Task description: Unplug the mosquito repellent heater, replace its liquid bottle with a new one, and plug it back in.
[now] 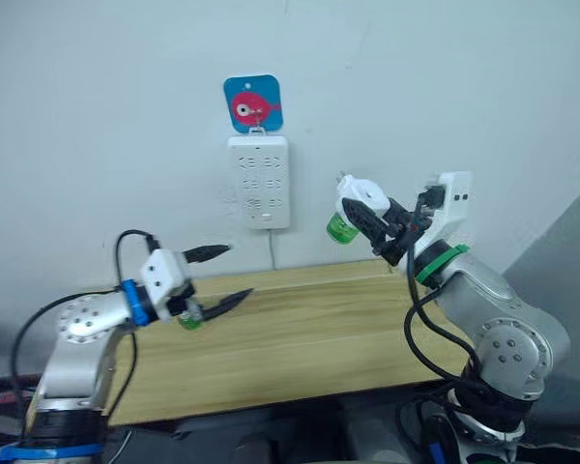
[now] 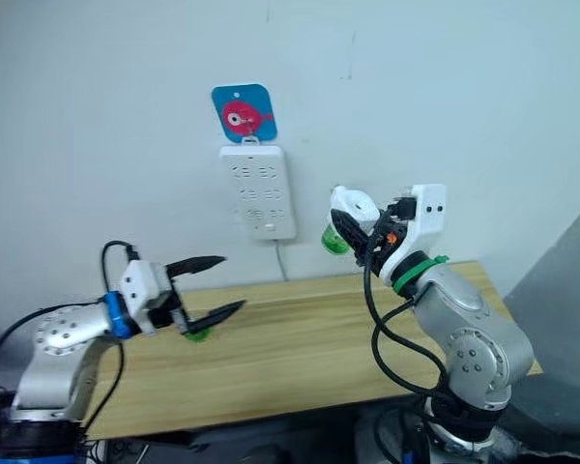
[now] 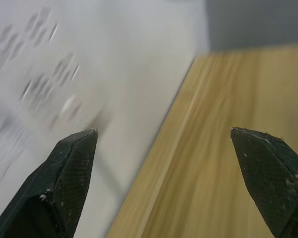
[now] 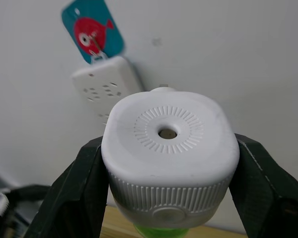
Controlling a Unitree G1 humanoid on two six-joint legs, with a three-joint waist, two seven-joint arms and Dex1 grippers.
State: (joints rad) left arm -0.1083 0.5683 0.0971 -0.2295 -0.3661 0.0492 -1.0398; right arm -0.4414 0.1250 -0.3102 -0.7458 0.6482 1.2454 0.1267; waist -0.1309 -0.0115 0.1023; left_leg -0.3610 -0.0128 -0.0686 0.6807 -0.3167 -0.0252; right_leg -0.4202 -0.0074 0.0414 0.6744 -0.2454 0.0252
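**Heater unplugged, held in right gripper**

We see the right gripper (image 1: 372, 220) clamped on the small rounded white plastic mosquito repellent heater (image 4: 170, 148), one black finger on each side of its ribbed body. It's held in the air above the far right part of the light wooden surface (image 1: 319, 329), near the wall and well apart from the tall white multi-socket power strip (image 1: 259, 181). The round vent hole on top faces the right wrist camera; a green liquid bottle (image 1: 341, 228) sticks out below the body.

The left gripper (image 1: 217, 275) has its fingers wide apart, holding nothing, hovering over the left part of the surface. A small green object (image 2: 197, 333) sits on the surface just beneath it; we can't tell what it is.

Above the strip hangs a blue square card (image 1: 253, 103) with a red fish picture. No readable writing on anything.
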